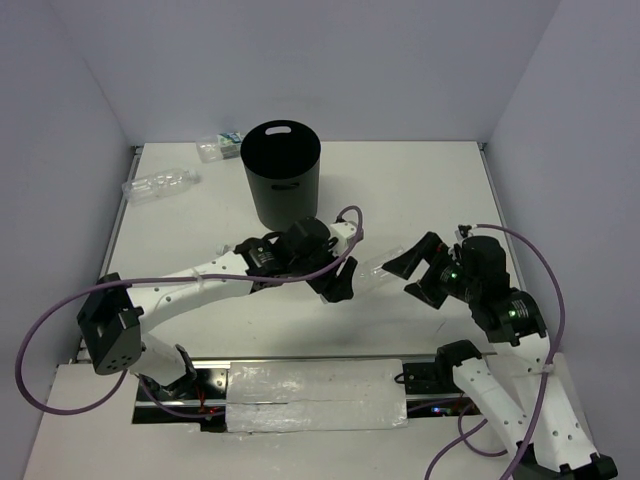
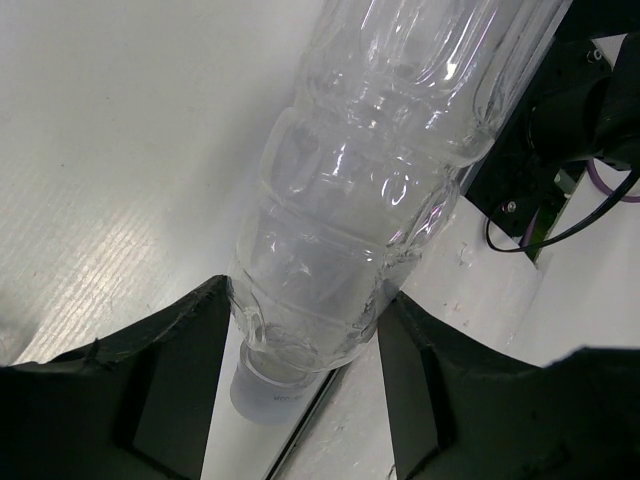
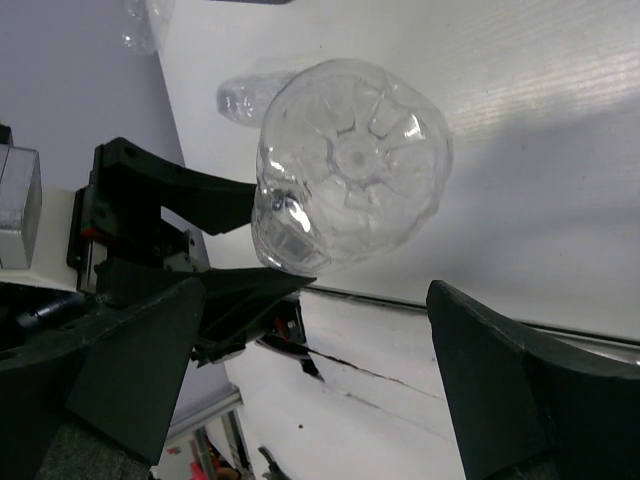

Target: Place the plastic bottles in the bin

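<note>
The left gripper [image 2: 305, 308] pinched one clear bottle [image 2: 365, 190] at its shoulder, just before the bin [image 1: 281, 205]; the right gripper [image 3: 368, 288] stood spread around its base, untouching, seemingly mid-handover.

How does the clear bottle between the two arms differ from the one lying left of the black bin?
The clear plastic bottle between the arms is clamped near its neck by the left pincer; the other clear plastic bottle, left of the black round bin, lies loose, untouched. The first is central, the second by the table's left edge. Both are see-through and ribbed.
</note>
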